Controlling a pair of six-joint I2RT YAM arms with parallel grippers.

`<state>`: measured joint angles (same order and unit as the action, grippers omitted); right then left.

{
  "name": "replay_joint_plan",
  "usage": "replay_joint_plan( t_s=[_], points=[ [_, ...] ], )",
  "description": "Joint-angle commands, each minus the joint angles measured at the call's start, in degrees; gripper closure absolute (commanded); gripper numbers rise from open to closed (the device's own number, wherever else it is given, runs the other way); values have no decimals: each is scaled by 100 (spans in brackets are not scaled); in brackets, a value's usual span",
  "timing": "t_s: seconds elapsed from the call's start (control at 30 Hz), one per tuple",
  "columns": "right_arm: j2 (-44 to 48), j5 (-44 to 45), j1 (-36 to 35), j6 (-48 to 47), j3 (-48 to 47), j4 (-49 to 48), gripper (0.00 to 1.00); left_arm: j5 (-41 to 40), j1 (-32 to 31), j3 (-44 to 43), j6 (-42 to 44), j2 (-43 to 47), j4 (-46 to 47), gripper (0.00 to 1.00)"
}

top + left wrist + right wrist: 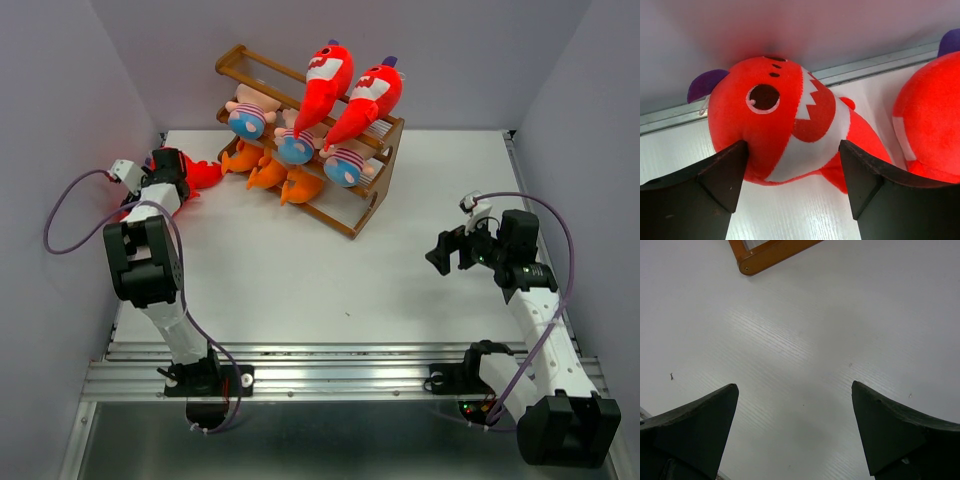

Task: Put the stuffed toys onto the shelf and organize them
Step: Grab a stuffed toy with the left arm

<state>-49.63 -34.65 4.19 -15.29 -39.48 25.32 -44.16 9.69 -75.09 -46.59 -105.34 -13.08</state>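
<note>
White table (400,270), wooden shelf (378,190) of stuffed toys (295,148) standing at its far middle, 2 red sharks (785,115) lying just left

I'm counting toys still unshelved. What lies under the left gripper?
A red shark on the table, straddled by the fingers, with a second red plush beside it. From above, the left arm covers much of them.

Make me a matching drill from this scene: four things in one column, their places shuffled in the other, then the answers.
1. left gripper
2. right gripper
3. orange toys
4. tall red sharks

a. rising past the top rail of the shelf
b. fingers either side of a red shark lying on the table
c. over bare table, jaws apart
d. lowest tier of the shelf

Pairs: 1-b, 2-c, 3-d, 4-a
</note>
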Motion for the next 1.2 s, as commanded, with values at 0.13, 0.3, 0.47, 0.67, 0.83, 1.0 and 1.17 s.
replay_joint_plan(
  t_s=[0.13, 0.3, 0.47, 0.67, 0.83, 1.0, 1.17],
  points=[
    [58, 64, 47, -62, -33, -203, 0, 593, 191, 117, -158, -268, -195, 42],
    [128, 64, 47, -44, -42, -203, 0, 909, 208, 336, -35, -84, -46, 86],
    [190, 64, 47, -36, -33, -194, 0, 1646, 208, 820, 158, 531, 472, 99],
    [339, 29, 47, -27, -42, -185, 0, 2770, 208, 1356, 361, 1198, 851, 100],
    [401, -41, 47, -27, -50, -185, 0, 3519, 208, 2173, 379, 2356, 1254, 100],
    [410, -103, 47, -27, -59, -177, 0, 3984, 200, 3050, 370, 3457, 1264, 100],
    [419, -85, 47, -36, -51, -177, 0, 4897, 94, 3843, 361, 4372, 1633, 100]
  ],
)
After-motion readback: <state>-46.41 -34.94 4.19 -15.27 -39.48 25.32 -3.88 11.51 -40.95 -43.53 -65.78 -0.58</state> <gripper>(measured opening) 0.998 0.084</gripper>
